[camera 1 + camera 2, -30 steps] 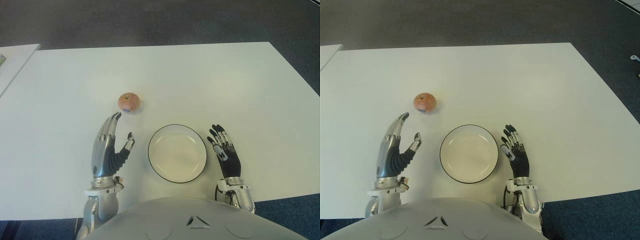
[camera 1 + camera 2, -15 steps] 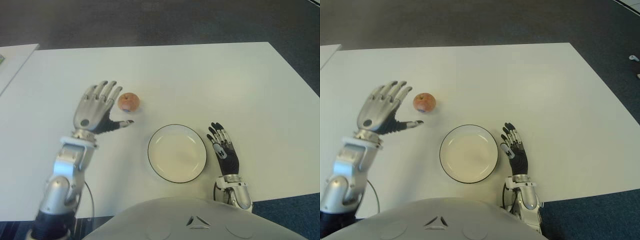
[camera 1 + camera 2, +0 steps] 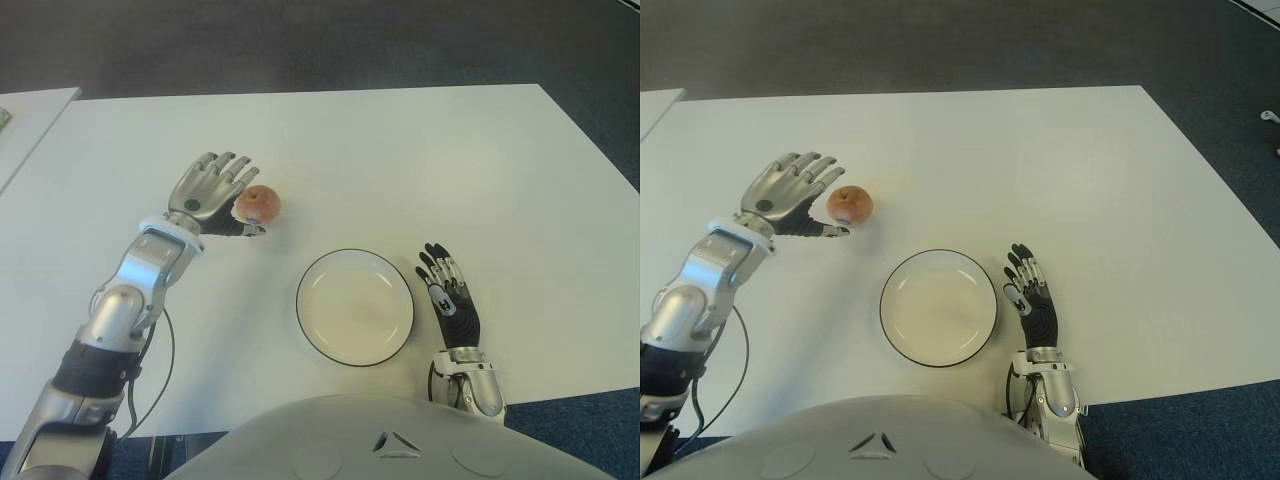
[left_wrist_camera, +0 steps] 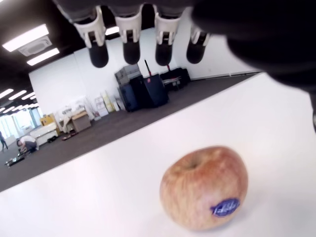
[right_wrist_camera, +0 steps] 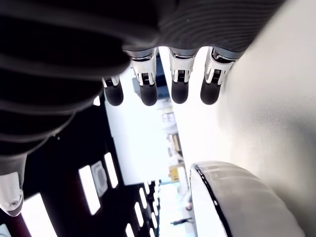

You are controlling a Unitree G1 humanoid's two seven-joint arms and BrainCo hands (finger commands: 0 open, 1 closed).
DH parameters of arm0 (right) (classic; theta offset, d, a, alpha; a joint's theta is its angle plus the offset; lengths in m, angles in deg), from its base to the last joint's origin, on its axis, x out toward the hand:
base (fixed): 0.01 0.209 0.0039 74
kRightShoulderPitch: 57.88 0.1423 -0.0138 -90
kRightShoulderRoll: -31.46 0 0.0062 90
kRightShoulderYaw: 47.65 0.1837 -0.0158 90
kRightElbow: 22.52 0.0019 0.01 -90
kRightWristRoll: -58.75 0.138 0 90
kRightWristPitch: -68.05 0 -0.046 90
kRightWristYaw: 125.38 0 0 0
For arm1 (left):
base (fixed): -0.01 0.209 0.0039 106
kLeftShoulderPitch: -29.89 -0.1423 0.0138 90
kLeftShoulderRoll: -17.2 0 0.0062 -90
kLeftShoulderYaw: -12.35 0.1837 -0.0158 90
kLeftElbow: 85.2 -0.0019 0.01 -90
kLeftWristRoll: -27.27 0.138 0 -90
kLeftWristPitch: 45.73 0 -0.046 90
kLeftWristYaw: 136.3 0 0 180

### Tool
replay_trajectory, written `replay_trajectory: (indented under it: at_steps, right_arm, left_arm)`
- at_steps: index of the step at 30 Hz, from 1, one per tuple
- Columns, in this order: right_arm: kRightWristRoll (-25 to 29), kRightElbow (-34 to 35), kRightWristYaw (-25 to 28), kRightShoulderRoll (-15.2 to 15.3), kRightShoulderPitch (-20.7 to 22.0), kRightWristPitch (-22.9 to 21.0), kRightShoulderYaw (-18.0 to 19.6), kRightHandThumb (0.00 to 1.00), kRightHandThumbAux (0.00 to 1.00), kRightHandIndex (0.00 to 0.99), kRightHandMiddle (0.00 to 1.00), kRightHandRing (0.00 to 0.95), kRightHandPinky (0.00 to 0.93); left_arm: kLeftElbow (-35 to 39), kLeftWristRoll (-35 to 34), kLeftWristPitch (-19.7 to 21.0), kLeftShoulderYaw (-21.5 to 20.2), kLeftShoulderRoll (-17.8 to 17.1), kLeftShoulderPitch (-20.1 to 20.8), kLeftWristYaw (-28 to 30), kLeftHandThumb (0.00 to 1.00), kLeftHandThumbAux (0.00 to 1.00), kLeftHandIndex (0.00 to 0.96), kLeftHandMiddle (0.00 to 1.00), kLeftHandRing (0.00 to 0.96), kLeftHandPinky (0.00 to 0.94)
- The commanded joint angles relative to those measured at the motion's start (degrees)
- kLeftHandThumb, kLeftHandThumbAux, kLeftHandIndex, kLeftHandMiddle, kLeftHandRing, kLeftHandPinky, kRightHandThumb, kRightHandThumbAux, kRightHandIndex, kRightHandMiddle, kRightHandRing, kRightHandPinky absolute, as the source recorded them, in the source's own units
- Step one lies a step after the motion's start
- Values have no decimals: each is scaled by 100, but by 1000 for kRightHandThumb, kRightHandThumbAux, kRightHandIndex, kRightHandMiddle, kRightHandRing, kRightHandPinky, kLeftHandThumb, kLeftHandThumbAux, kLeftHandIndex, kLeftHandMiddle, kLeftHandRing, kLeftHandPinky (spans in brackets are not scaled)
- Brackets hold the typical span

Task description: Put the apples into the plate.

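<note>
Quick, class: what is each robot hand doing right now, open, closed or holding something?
Left robot hand: open, fingers spread beside the reddish round apple, no grasp.
Right robot hand: open, holding nothing, beside the white black-rimmed plate.

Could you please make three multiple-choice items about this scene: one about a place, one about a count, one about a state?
1. Where is the apple?
A. On the table, beyond the plate and to its left
B. Inside the plate
C. Beside the right hand

2. How many apples show on the table?
A. Three
B. One
C. None

3. What is the state of the left hand?
A. Closed around the apple and lifting it
B. Curled into an empty fist
C. Open, with its fingers spread over the apple, not gripping

Answers:
1. A: the apple sits on the bare table, and the plate holds nothing.
2. B: only one apple shows.
3. C: the left wrist view shows the fingertips clear above the apple. The right hand is open beside the plate, to its right.
</note>
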Motion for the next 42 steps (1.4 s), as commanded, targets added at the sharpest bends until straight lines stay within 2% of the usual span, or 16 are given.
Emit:
replay_trajectory:
  at_steps: [1,9,16,28,42]
  right_arm:
    - [34,-295,-8,2,-104,-185,60,201,511,35,81,8,0]
    - [9,-286,-4,-1,-168,-121,72,199,530,36,80,4,0]
    - [8,-260,13,-8,-248,-62,65,198,536,32,67,0,0]
    - [-52,-241,-95,-74,-289,12,103,219,539,40,45,0,0]
    - [-75,-299,-131,-108,-303,74,116,215,540,34,52,0,0]
  left_arm:
    - [-960,88,-273,411,-235,574,-402,252,294,31,0,0,44]
    - [-1898,64,-546,911,-540,1050,-766,225,289,19,0,0,46]
    - [-2601,-6,-617,1330,-544,1406,-877,236,299,7,0,0,30]
    - [-3323,-230,-530,1777,-359,1633,-1233,255,292,0,0,0,24]
    - [-3626,-405,-360,2059,-284,1731,-1537,262,284,0,0,0,0]
